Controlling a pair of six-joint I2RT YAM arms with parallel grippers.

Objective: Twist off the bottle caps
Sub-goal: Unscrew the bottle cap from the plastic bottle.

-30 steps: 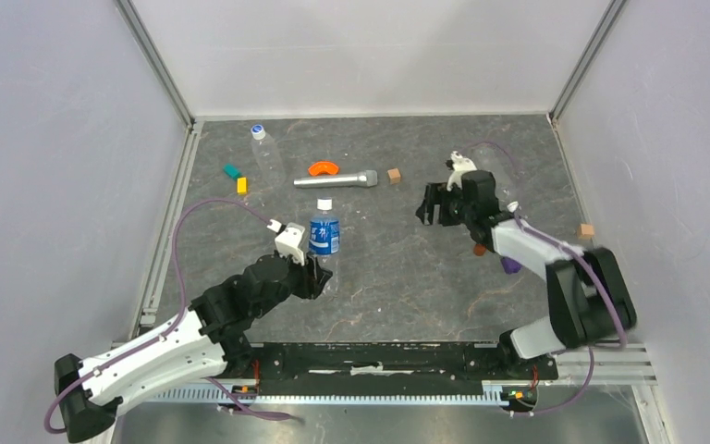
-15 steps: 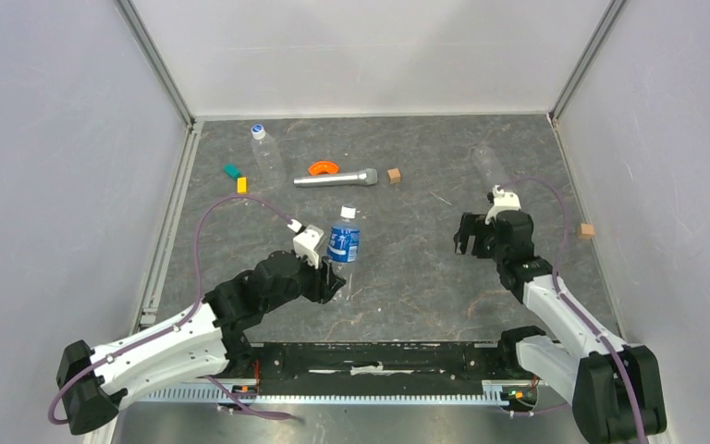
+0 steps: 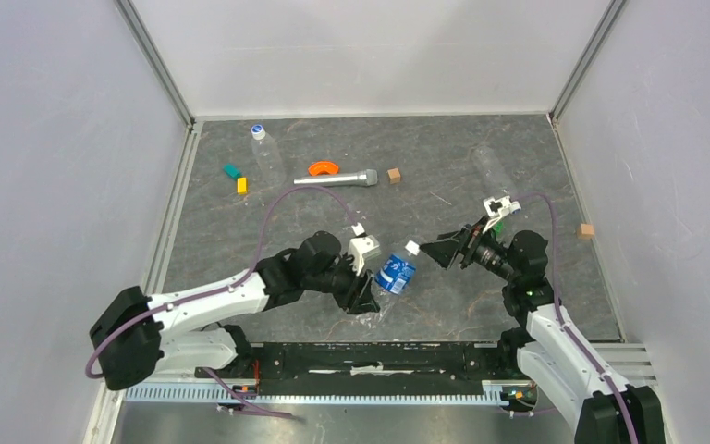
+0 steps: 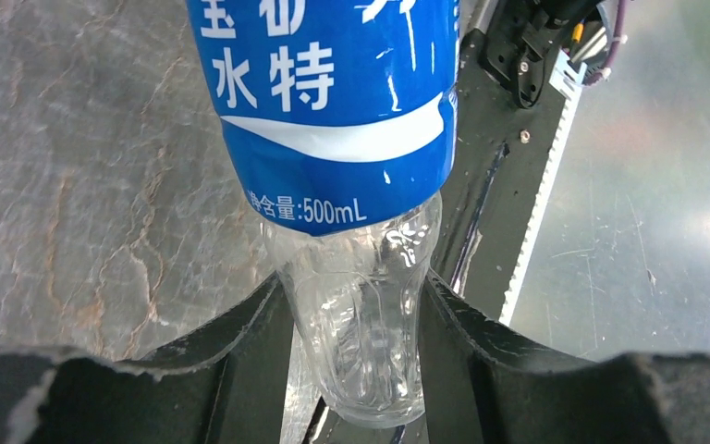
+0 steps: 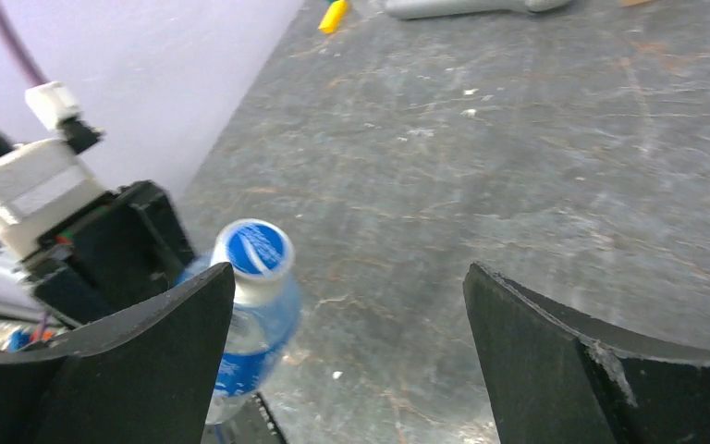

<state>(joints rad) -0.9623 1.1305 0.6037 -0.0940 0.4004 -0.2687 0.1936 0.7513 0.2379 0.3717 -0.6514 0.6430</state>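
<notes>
The left gripper (image 3: 362, 294) clamps the clear lower end of the blue-labelled bottle (image 3: 396, 275). The bottle has been carried to the right and now leans over instead of standing upright. Its cap (image 3: 412, 247) points at the right gripper (image 3: 434, 252), which has swung round to face it with its fingers spread wide.
</notes>
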